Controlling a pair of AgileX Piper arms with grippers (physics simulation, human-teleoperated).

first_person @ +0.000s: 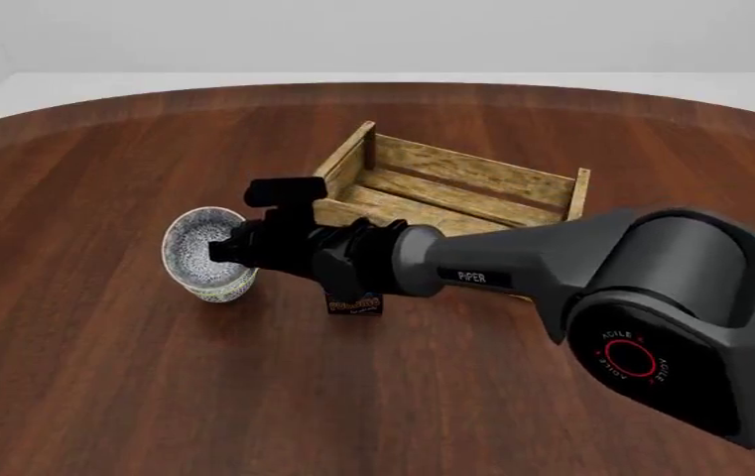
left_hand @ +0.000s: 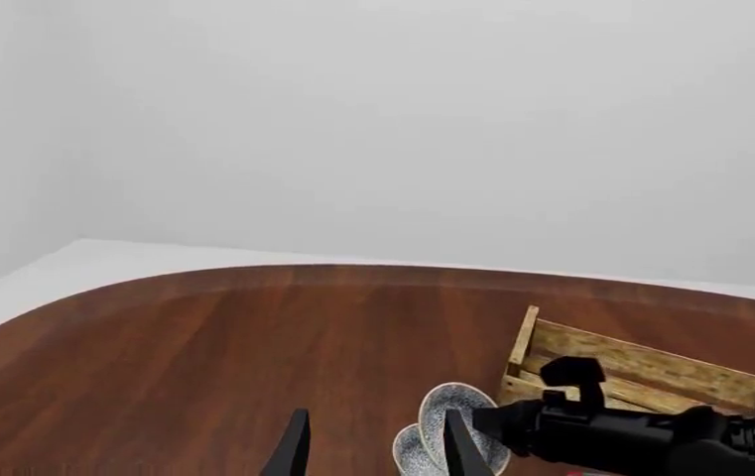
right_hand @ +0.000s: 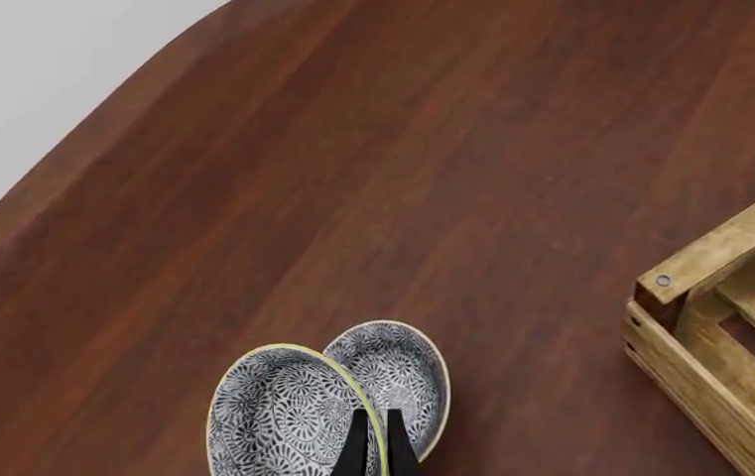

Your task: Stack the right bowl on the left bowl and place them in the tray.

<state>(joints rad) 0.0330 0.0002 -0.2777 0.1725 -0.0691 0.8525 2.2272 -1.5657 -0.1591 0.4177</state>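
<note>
My right gripper [first_person: 227, 247] reaches across to the left part of the table and is shut on the rim of the right bowl [first_person: 195, 248], a white bowl with a blue-grey pattern. That bowl is tilted, its opening facing back toward the arms' side. It leans over the left bowl [first_person: 227, 289], which stands on the table just beneath it. In the right wrist view the fingers [right_hand: 353, 448] pinch the right bowl [right_hand: 285, 412], and the left bowl [right_hand: 397, 372] lies just behind. The wooden tray [first_person: 463, 183] stands behind the right arm. My left gripper [left_hand: 377, 458] is open and holds nothing.
A small dark pudding box [first_person: 354, 302] stands on the table under the right forearm, between the bowls and the tray. The black right arm [left_hand: 629, 436] crosses the left wrist view in front of the tray [left_hand: 642, 369]. The table's curved far edge [first_person: 377, 87] lies behind the tray.
</note>
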